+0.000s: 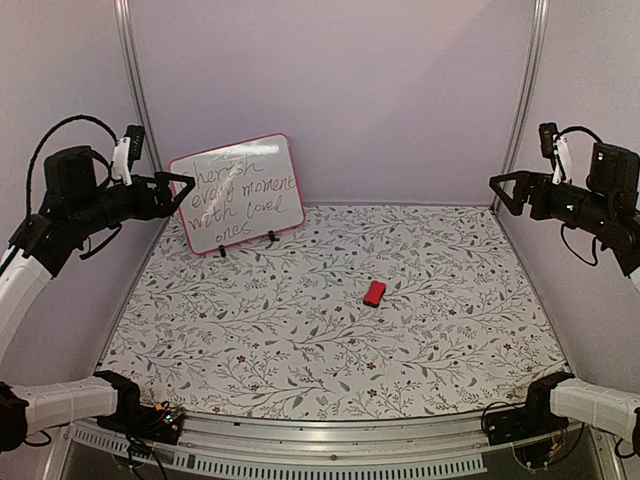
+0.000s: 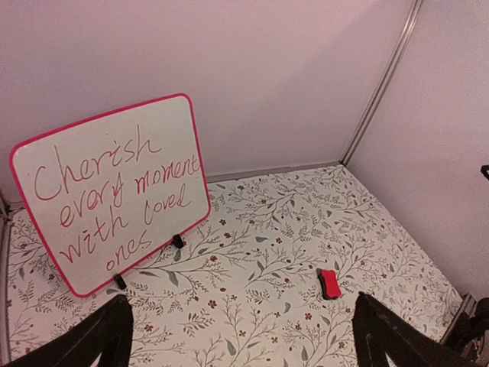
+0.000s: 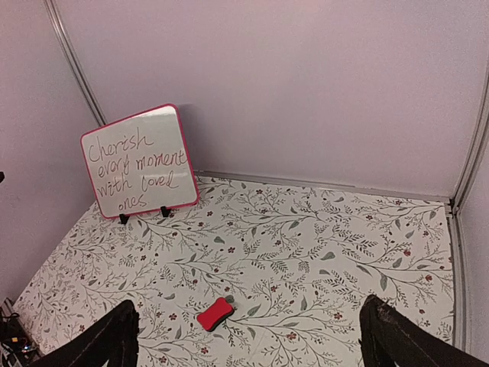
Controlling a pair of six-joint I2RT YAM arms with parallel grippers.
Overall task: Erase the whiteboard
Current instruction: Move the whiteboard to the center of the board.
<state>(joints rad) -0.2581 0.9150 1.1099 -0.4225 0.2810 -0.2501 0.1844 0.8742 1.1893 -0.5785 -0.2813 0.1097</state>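
Left and right jaws gape wide, both empty, raised over the table (image 1: 300,350), which bears one lettered whiteboard (image 1: 237,192) and one red eraser (image 1: 374,293).

1. The left arm (image 1: 75,200) has black upper links and white lower links; a black cable (image 1: 60,125) loops above it.
2. The right arm (image 1: 600,200) has the same black and white parts.
3. A small white bracket (image 1: 122,158) sits on each wrist.
4. The left tool (image 1: 185,193) and right tool (image 1: 497,190) are matte black, with tapered fingers (image 2: 99,336).
5. The bases (image 1: 135,400) are black, with thin coloured wires (image 1: 160,412) beside the left one.
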